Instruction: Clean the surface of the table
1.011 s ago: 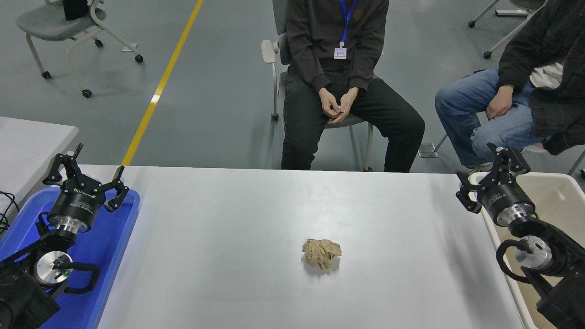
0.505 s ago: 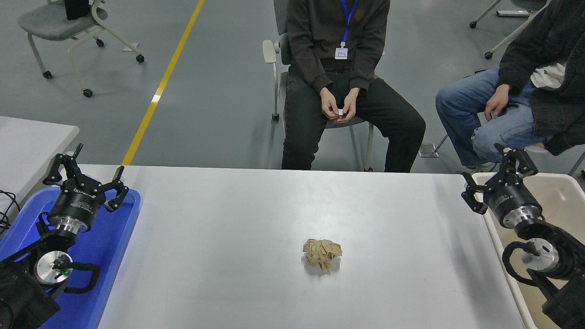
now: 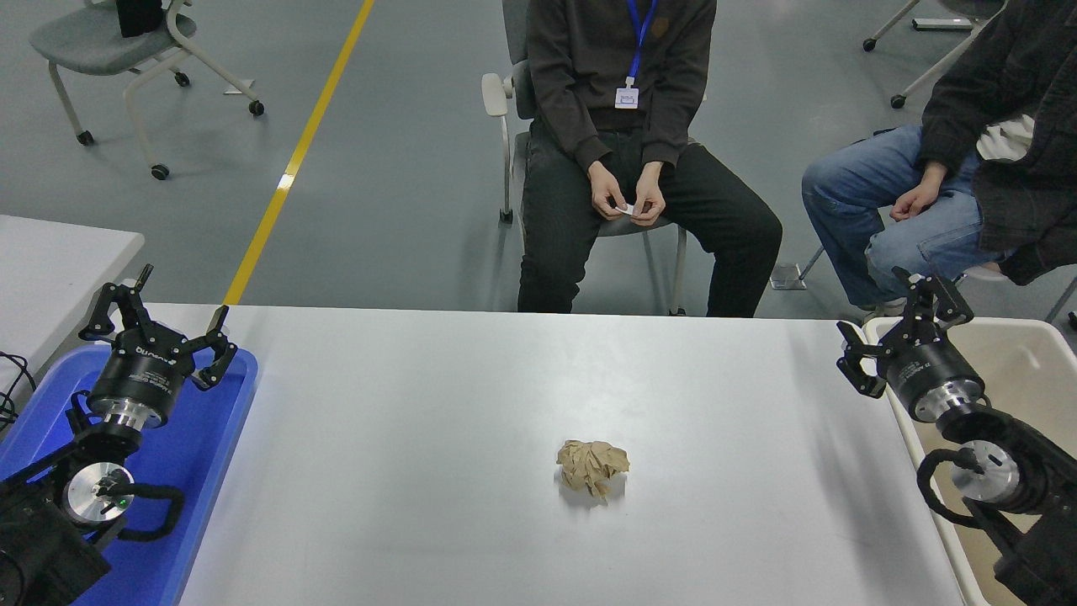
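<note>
The table surface point(image 3: 404, 438) is a wide pale grey-white top. A crumpled ball of brown paper point(image 3: 591, 468) lies on it, a little right of the middle. My right gripper point(image 3: 892, 324) hangs open at the table's right edge, over the rim of a beige bin, far right of the paper and holding nothing. Over the blue tray at the lower left, my left gripper point(image 3: 160, 316) stays parked, open and empty.
A blue tray point(image 3: 198, 471) lies along the table's left side. A beige bin point(image 3: 1031, 370) stands off its right edge. Two people sit on chairs beyond the far edge; one holds a small white scrap in the hands. A second table is at the far left.
My right gripper drifted slightly right and then back left, ending near where it began. The seated person's hands now hold a small white scrap. The paper ball has not moved.
</note>
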Controlling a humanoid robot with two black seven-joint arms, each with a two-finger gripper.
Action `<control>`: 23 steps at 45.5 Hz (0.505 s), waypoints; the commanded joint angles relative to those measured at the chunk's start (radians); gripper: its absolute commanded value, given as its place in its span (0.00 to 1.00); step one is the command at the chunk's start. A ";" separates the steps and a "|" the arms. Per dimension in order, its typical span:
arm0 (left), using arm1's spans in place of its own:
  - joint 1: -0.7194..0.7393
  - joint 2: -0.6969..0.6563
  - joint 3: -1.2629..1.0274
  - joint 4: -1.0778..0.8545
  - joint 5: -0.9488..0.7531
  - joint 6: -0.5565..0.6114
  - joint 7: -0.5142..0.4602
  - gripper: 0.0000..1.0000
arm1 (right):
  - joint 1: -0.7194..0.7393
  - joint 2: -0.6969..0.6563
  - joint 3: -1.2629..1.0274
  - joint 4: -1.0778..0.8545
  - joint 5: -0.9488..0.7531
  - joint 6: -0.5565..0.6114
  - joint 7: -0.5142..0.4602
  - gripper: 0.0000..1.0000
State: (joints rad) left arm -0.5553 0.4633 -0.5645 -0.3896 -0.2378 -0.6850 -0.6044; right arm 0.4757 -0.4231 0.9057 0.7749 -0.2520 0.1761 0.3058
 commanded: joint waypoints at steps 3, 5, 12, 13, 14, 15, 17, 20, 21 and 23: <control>0.000 0.000 0.000 0.000 0.000 0.001 0.000 1.00 | 0.049 -0.032 -0.161 0.096 -0.107 -0.001 -0.002 1.00; 0.000 0.000 0.000 0.000 0.000 0.001 0.000 1.00 | 0.054 -0.043 -0.189 0.112 -0.131 0.000 -0.001 1.00; 0.000 0.000 0.000 0.000 0.000 0.001 0.000 1.00 | 0.093 -0.083 -0.281 0.194 -0.240 0.006 -0.002 1.00; 0.000 0.000 0.000 0.000 0.000 0.001 0.000 1.00 | 0.101 -0.092 -0.292 0.207 -0.253 0.006 -0.002 1.00; 0.000 0.000 0.000 0.000 0.000 0.001 0.000 1.00 | 0.110 -0.101 -0.301 0.217 -0.262 0.006 -0.002 1.00; 0.000 0.000 0.000 0.000 0.000 -0.001 0.000 1.00 | 0.119 -0.109 -0.312 0.230 -0.270 0.006 -0.005 1.00; 0.000 0.000 0.000 0.000 0.000 0.001 0.000 1.00 | 0.142 -0.120 -0.340 0.241 -0.279 0.006 -0.010 1.00; 0.000 0.000 0.000 0.000 0.000 0.001 0.000 1.00 | 0.184 -0.141 -0.405 0.268 -0.285 0.006 -0.013 1.00; 0.000 0.000 0.000 0.000 0.000 0.001 0.000 1.00 | 0.201 -0.157 -0.433 0.282 -0.288 0.006 -0.013 1.00; 0.000 0.000 0.000 0.000 0.000 0.001 0.000 1.00 | 0.237 -0.186 -0.493 0.306 -0.293 0.006 -0.016 1.00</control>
State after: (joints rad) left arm -0.5553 0.4633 -0.5645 -0.3896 -0.2377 -0.6843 -0.6044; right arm 0.5929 -0.5189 0.6151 0.9719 -0.4735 0.1813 0.2994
